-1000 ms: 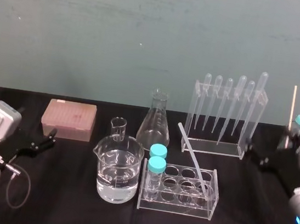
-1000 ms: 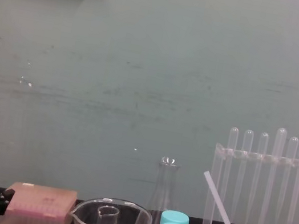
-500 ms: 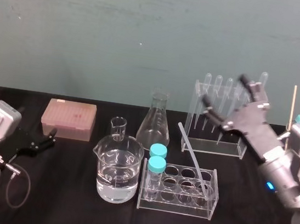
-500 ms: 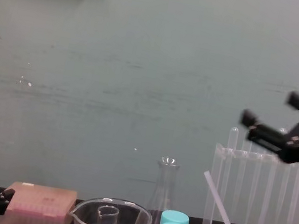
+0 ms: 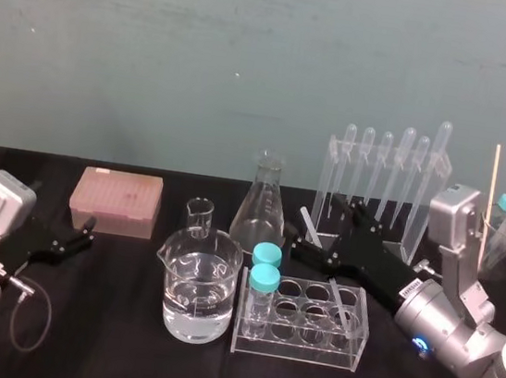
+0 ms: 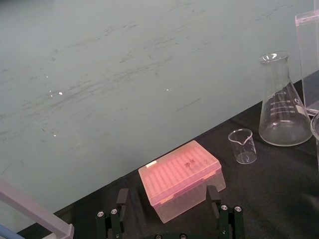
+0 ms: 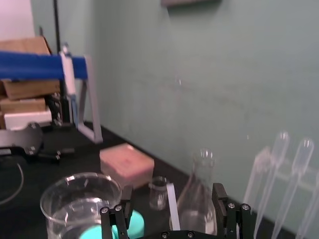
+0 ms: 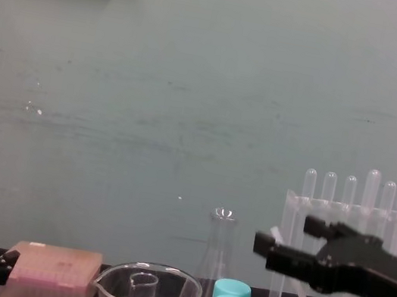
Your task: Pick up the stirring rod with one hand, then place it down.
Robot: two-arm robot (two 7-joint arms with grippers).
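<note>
My right gripper (image 8: pixel 282 234) hangs low over the black table (image 5: pixel 120 349), just behind the clear tube rack (image 5: pixel 297 349). Its two fingers are spread wide, one on each side of the upper end of the stirring rod (image 7: pixel 172 198). I cannot tell whether either finger touches it. The rod stands tilted, with its lower end in a hole near the rack's right end and its top leaning toward the conical flask (image 5: pixel 260 211). The pipette stand (image 5: pixel 337 149) is just behind my right gripper. My left gripper (image 5: pixel 73 242) rests at the table's left, fingers apart, near the pink box (image 5: pixel 116 199).
</note>
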